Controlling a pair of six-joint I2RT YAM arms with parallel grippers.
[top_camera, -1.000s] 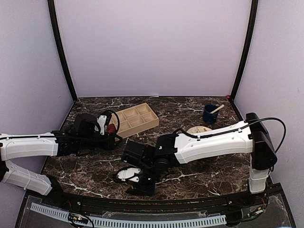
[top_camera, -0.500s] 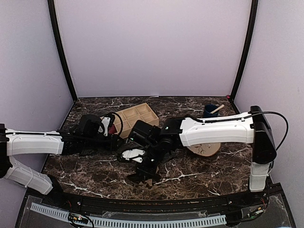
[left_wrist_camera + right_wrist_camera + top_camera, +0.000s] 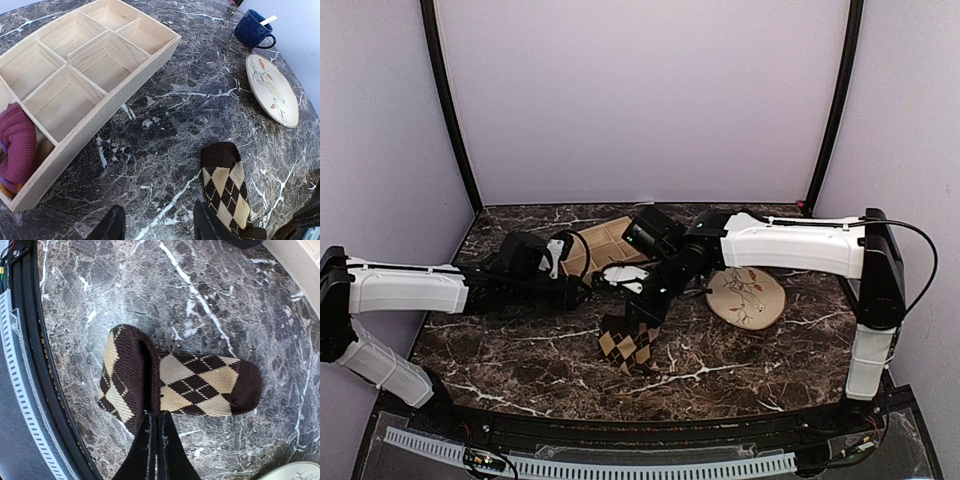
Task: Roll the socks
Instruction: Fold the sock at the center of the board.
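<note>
Right hand [image 3: 153,416] pinches folded knit argyle sock [image 3: 210,385].

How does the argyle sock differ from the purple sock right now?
The argyle sock shows brown-and-cream diamonds; the purple sock shows none. The argyle sock lies half folded on the table, pinched by the right gripper; the purple sock sits rolled up in an end compartment of the wooden tray, untouched. Both are knitted.

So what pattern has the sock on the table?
Brown-and-cream argyle sock, dark brown toe; clearest in the right wrist view.
</note>
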